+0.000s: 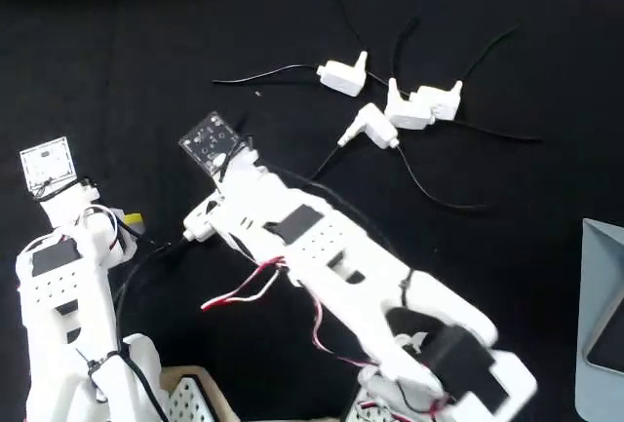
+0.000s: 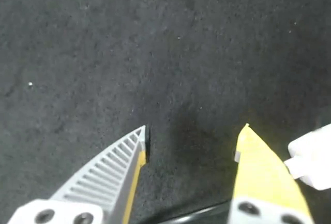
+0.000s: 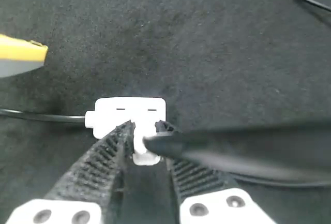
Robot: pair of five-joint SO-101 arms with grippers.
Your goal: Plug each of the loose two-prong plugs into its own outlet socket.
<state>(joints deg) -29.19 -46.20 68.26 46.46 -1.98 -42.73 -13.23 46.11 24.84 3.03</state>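
Looks straight down on a black counter [image 2: 155, 48], dotted with a few pale specks. Has the jaws spread wide, nothing between them but bare counter. Shows one finger [image 2: 106, 175] grey and ribbed with a thin yellow strip along its inner edge, the other yellow and smooth-faced, two screws at the base of each. Catches a white piece [image 2: 314, 161] just beside the yellow finger's outer side, partly cut by the frame; contact impossible to judge. Picks up a black cable [image 2: 192, 214] curving between the two finger bases.
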